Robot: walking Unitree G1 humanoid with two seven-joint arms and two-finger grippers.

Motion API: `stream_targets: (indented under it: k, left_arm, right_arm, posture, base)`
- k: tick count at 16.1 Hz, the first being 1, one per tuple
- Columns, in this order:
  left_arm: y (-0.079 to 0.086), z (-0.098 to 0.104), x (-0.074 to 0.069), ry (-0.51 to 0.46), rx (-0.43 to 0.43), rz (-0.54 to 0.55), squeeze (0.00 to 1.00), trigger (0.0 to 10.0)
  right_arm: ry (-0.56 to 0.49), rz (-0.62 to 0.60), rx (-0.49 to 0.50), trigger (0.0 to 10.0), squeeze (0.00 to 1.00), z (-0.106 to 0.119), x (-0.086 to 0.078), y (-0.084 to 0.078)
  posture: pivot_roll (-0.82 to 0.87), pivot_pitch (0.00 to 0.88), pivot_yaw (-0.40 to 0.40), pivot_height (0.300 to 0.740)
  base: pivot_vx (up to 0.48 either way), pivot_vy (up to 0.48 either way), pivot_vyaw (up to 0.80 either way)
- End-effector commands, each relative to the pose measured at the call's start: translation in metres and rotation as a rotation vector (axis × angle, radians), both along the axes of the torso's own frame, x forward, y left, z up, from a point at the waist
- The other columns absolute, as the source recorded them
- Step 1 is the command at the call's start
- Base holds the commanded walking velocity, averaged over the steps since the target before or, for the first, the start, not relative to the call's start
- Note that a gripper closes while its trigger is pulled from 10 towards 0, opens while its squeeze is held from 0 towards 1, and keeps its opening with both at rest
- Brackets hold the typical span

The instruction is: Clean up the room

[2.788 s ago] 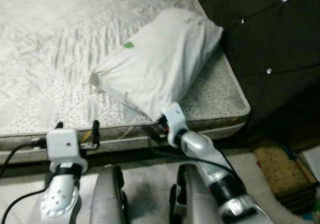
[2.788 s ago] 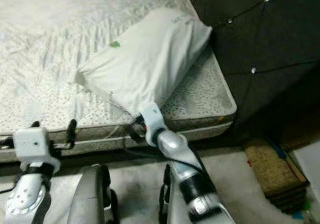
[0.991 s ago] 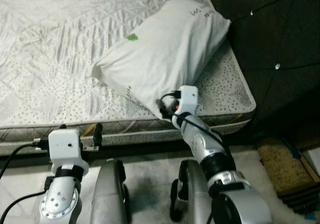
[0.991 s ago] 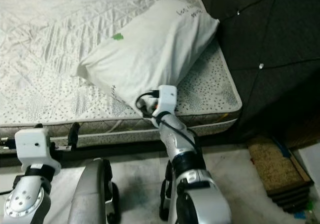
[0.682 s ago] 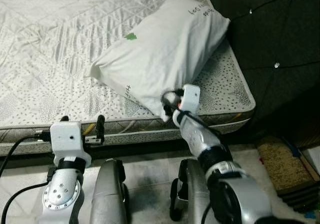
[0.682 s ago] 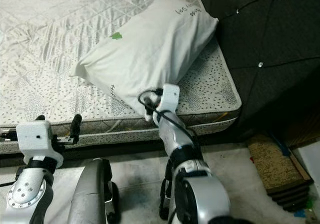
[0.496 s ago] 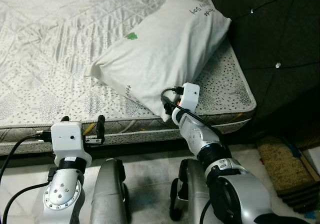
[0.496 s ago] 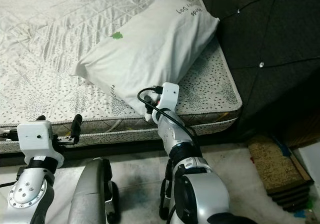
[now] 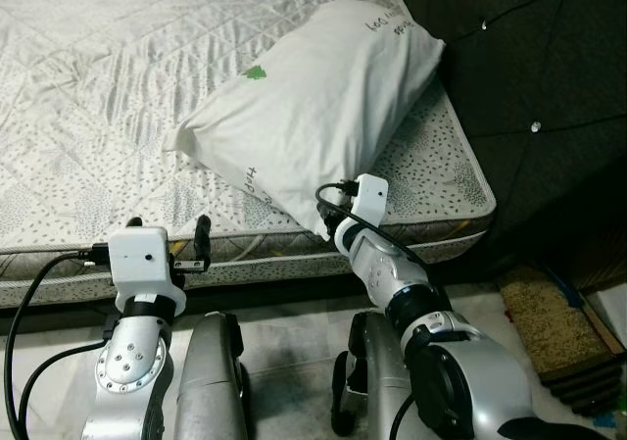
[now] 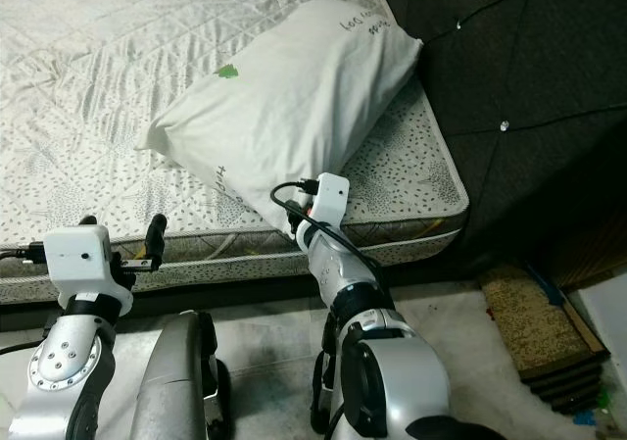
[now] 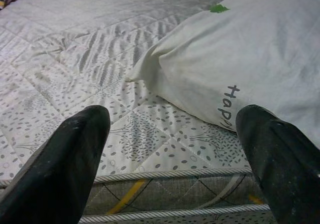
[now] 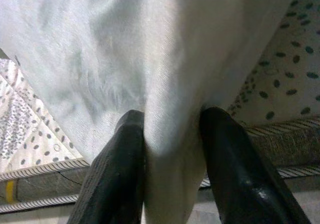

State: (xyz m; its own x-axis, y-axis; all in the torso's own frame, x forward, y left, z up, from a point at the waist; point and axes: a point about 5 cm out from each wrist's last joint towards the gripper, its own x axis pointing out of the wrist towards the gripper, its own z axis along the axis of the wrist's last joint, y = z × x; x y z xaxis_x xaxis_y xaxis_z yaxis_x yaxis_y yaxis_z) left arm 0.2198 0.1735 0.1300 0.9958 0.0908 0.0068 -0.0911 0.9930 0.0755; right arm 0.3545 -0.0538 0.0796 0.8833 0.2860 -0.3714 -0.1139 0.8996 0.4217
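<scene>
Right gripper (image 12: 172, 149) pinches pillow (image 9: 313, 107) corner between its jaws, bite apparently deep: pull; left gripper (image 11: 175, 149) wide, empty.

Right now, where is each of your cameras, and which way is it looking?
Left eye view: on my head, facing forward and down at the mattress, the pillow and both arms.
Right eye view: beside it, same scene, with the headboard.
Left wrist view: on the left arm, looking between the open left hand across the mattress to the pillow.
Right wrist view: on the right arm, close up, the right hand pinching the pillow's corner.
All four share the pillow and mattress.
</scene>
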Motion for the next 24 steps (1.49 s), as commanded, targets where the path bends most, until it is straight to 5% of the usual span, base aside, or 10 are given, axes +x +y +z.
stream_targets:
  k: [1, 10, 14, 19, 24]
  left_arm:
    - [0.001, -0.003, -0.001, 0.01, 0.003, 0.01, 0.0, 10.0]
    - [0.001, -0.004, 0.003, -0.007, 0.003, 0.015, 0.0, 10.0]
    - [0.001, -0.004, 0.005, -0.013, 0.005, 0.015, 0.0, 10.0]
    - [0.001, -0.003, 0.011, -0.034, 0.007, 0.026, 0.0, 10.0]
    - [0.002, -0.003, 0.019, -0.052, 0.011, 0.043, 0.0, 10.0]
  right_arm:
    - [-0.008, 0.052, 0.057, 0.0, 0.0, 0.01, -0.002, 0.029]
    - [-0.046, 0.023, 0.032, 0.0, 0.0, 0.018, 0.008, 0.018]
    - [-0.09, -0.037, 0.007, 0.0, 0.0, 0.027, 0.017, 0.001]
    - [-0.271, -0.17, -0.121, 0.0, 0.0, 0.072, 0.045, -0.053]
    - [-0.383, -0.324, -0.254, 0.0, 0.0, 0.117, 0.059, -0.124]
  posture:
    - [0.12, 0.186, -0.067, 0.607]
    - [0.11, 0.174, -0.069, 0.607]
    - [0.11, 0.164, -0.068, 0.607]
    - [0.1, 0.12, -0.073, 0.607]
    - [0.08, 0.091, -0.075, 0.607]
  base:
    - [0.0, 0.0, 0.0]
    - [0.0, 0.0, 0.0]
    - [0.0, 0.0, 0.0]
    - [0.0, 0.0, 0.0]
    - [0.0, 0.0, 0.0]
